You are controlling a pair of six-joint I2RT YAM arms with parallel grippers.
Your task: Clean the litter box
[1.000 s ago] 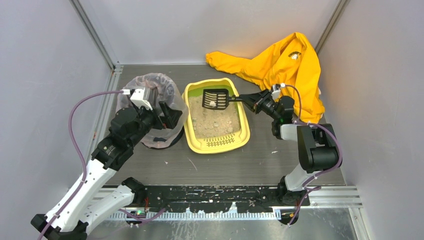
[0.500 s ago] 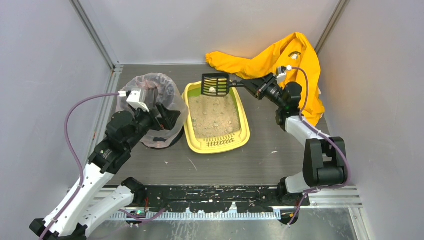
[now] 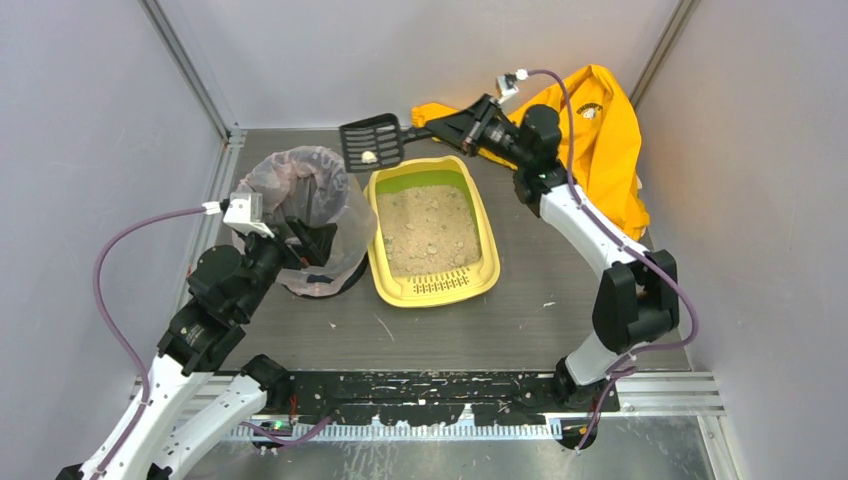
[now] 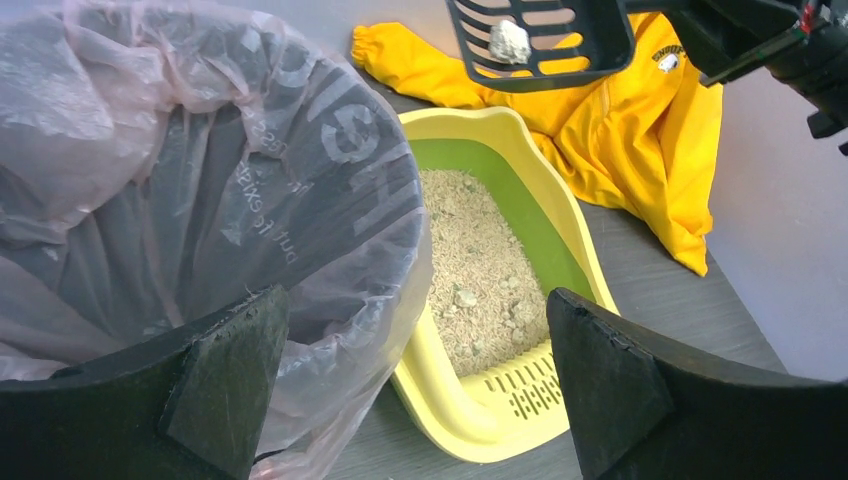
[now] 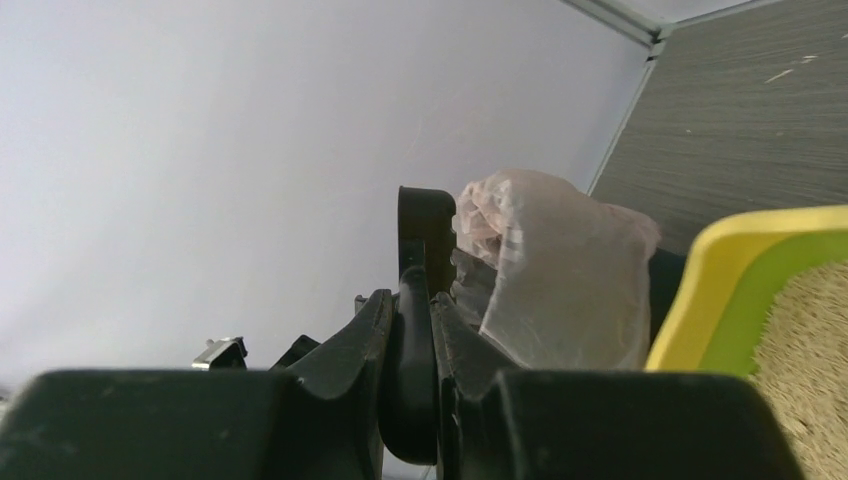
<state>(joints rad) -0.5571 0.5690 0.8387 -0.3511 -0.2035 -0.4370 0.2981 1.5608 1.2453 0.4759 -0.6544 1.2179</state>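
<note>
The yellow litter box (image 3: 432, 288) with green inner wall and beige litter sits mid-table; it also shows in the left wrist view (image 4: 478, 412) and the right wrist view (image 5: 745, 255). My right gripper (image 3: 440, 127) is shut on the handle of a black slotted scoop (image 3: 371, 143), held in the air past the box's far left corner, near the bin. A pale clump (image 3: 369, 156) lies in the scoop, which also shows in the left wrist view (image 4: 545, 40). My left gripper (image 3: 312, 236) is open, its jaws over the near right rim of the bag-lined bin (image 3: 300, 190).
A yellow garment (image 3: 580, 135) lies at the back right, against the wall. Grey walls close in on the left, back and right. Small white specks lie on the table in front of the litter box.
My right arm has lifted the scoop with the clump out of the litter box and swung it left and back toward the bin. My left arm has drawn back a little.
</note>
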